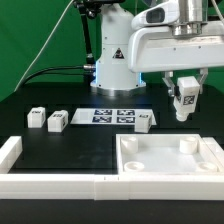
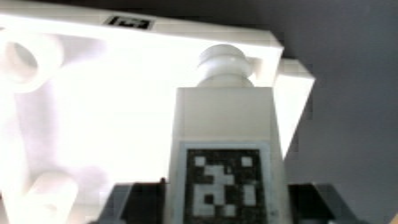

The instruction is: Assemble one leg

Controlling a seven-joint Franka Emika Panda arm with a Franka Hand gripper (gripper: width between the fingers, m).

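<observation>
My gripper point(image 1: 185, 92) is shut on a leg point(image 1: 185, 103), a small white block with a black-and-white tag, and holds it upright in the air above the far right corner of the large white square panel point(image 1: 132, 160). In the wrist view the leg point(image 2: 226, 120) stands between my dark fingers point(image 2: 135, 205), tag facing the camera and its round peg end pointing at the panel point(image 2: 89, 110) below. The gripper point(image 2: 226, 208) grips the leg's tagged end. Three more legs lie on the black table: two at the exterior view's left point(image 1: 37, 118) point(image 1: 57, 121), one near the panel point(image 1: 146, 122).
The marker board point(image 1: 112, 116) lies flat behind the panel. A white raised rail point(image 1: 12, 152) runs along the exterior view's left and front edge. The robot base point(image 1: 112, 60) stands at the back, with cables on the left.
</observation>
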